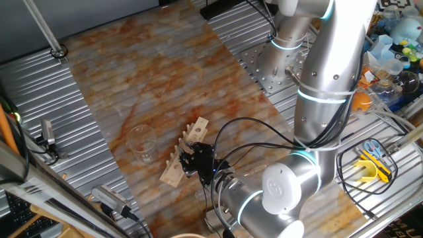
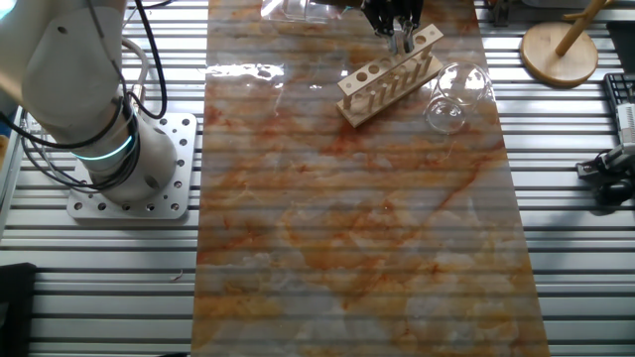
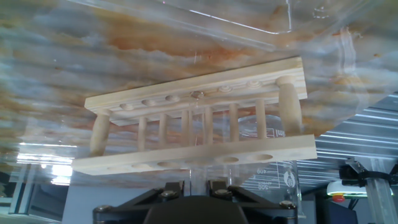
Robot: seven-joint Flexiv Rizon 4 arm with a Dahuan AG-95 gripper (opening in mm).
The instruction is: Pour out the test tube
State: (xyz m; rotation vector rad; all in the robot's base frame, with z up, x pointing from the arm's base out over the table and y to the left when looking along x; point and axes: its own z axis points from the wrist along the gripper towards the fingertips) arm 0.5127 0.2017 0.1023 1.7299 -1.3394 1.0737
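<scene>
Marbled orange and grey covers the worktop [image 2: 347, 248], with ribbed metal on both sides of it. On it sits a wooden rack [image 1: 184, 151] full of holes, and a clear glass beaker [image 1: 141, 143] stands just beside the rack.

The gripper [image 1: 192, 157] is right at the rack. In the hand view the test tube [image 3: 196, 134] is a thin clear tube that stands up in a middle hole of the rack, straight out in front of the jaws. The jaws are close together, one on each side of the tube's top end. It looks like they may be pinching the tube, but the glass is so clear that I cannot tell for sure.

I think the step now is to get a good hold and lift the tube out. To do it well, the jaws should squeeze gently, because thin glass can slip or crack. Then the lift should go straight up along the hole, so the tube does not scrape the wood or tip the rack. After that the beaker, off to one side of the jaws, looks like the place to pour.
</scene>
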